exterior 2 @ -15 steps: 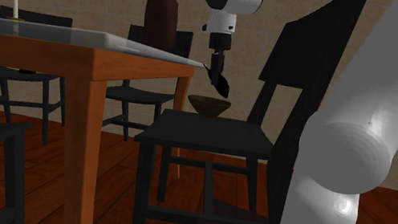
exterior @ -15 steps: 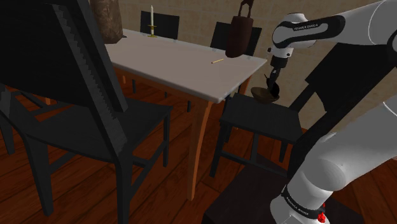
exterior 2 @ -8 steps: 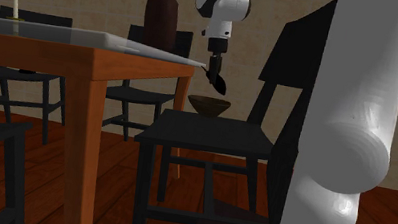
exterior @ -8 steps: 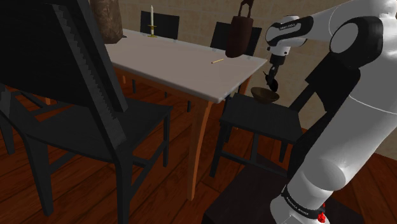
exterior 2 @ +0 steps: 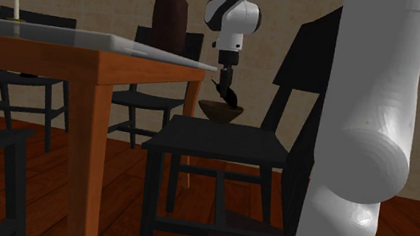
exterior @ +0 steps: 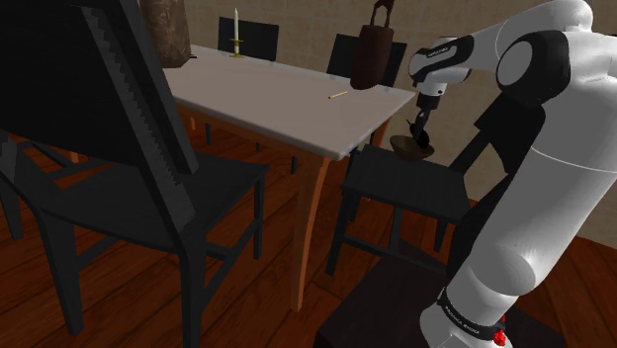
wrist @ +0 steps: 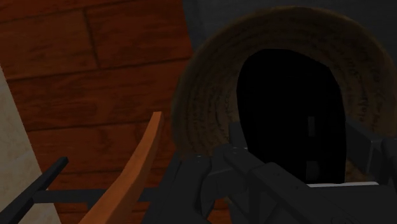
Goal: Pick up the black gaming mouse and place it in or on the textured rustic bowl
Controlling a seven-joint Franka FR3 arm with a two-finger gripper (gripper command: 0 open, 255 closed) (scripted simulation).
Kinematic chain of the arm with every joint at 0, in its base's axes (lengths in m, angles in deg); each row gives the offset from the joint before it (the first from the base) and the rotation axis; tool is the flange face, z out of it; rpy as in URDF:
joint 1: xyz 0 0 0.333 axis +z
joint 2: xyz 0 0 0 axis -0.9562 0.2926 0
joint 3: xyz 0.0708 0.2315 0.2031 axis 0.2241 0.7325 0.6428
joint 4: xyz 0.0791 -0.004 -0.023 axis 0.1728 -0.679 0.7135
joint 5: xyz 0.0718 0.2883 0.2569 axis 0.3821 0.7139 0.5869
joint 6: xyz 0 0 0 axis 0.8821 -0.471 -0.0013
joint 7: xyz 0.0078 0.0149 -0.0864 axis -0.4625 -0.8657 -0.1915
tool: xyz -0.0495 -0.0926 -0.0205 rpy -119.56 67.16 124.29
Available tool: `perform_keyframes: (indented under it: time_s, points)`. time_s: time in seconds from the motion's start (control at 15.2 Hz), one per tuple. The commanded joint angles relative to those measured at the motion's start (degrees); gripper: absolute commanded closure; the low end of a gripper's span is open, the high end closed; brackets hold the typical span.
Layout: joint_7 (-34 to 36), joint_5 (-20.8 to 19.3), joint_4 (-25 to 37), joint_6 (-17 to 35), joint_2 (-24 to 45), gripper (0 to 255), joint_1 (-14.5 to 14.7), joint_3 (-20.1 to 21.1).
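A brown, rough-textured bowl stands on the seat of a black chair beside the table. My gripper points down right over the bowl, shut on the black gaming mouse. In the wrist view the mouse hangs between my fingers and covers the bowl's middle. From the second exterior view the mouse's lower end is level with the bowl's rim.
A table with a pale top and orange-brown legs is close to the chair. It carries a dark statue, a candle and a small stick. The chair's tall back rises to the right of my gripper.
My gripper has come down with the mouse, from above the bowl to its rim, while the arm's upper part swung over towards the chair.
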Motion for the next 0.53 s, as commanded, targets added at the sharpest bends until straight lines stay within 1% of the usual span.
perform_keyframes:
  time_s: [0.0,0.26,0.46]
  points:
    - [-0.17,0.4,-0.89,1.37,0.57,255,-0.09,-0.02]
    - [-0.35,0.87,-3.26,4.28,1.28,255,-0.21,-0.02]
    - [-0.35,0.87,-3.26,4.28,1.28,255,-0.21,-0.02]
